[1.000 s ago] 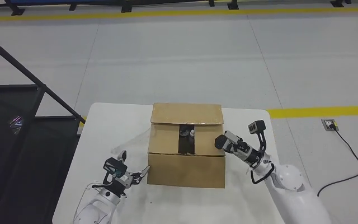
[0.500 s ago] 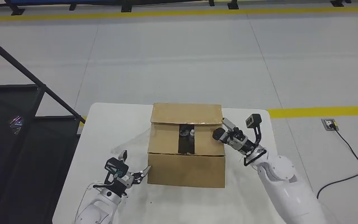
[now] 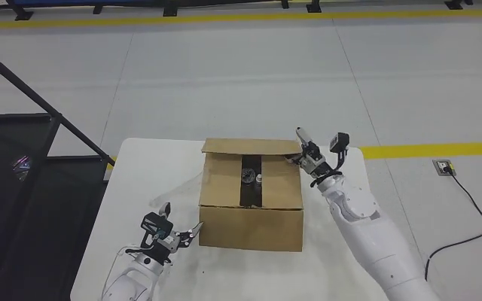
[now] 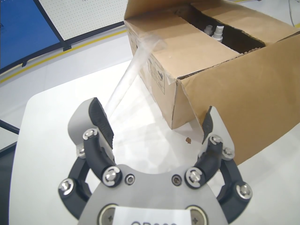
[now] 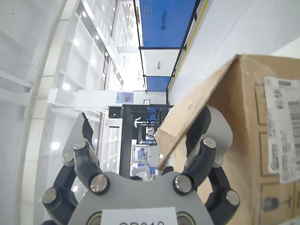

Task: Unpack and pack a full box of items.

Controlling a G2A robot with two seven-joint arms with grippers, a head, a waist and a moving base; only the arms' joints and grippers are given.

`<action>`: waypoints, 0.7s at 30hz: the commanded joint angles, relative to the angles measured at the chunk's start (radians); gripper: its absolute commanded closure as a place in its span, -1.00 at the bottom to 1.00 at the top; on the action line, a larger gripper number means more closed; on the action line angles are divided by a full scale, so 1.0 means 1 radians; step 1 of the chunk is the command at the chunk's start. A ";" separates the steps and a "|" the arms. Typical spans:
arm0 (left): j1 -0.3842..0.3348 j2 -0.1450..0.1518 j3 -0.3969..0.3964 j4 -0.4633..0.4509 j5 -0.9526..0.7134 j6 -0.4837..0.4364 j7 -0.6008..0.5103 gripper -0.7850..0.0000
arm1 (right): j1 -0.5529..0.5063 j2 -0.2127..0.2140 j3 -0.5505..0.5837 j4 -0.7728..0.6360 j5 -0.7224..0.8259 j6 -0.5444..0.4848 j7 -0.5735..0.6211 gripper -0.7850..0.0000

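A brown cardboard box (image 3: 251,218) stands mid-table, its two side flaps nearly closed with a dark slit between them. White bottle caps (image 3: 252,177) show in the slit, and also as bottle caps (image 4: 215,32) in the left wrist view. The far flap (image 3: 251,146) is tilted up. My right gripper (image 3: 300,144) is at the box's far right corner, open, with the flap's edge (image 5: 194,111) between its fingers. My left gripper (image 4: 152,106) hovers open over the table by the box's near left corner (image 4: 174,108), holding nothing; the top view shows this left gripper (image 3: 183,217) too.
A loose strip of clear tape (image 4: 131,71) hangs from the box's left side to the table. The white table (image 3: 143,173) has bare room left and right of the box. A black frame (image 3: 30,173) stands beside the table's left edge.
My right gripper has moved from the box's right flap to the far right corner. The far flap has risen and the slit shows longer. The left arm has kept still.
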 commanded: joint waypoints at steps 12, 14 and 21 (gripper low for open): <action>-0.008 0.002 0.024 0.012 0.005 0.013 -0.007 -1.00 | 0.245 -0.117 -0.167 0.228 -0.198 0.063 -0.330 -1.00; -0.009 0.003 0.026 0.013 0.005 0.014 -0.008 -1.00 | 0.286 -0.135 -0.176 0.286 -0.180 0.074 -0.327 -1.00; -0.010 0.005 0.026 0.018 0.000 0.021 -0.010 -1.00 | 0.400 -0.199 -0.201 0.486 -0.120 0.124 -0.275 -1.00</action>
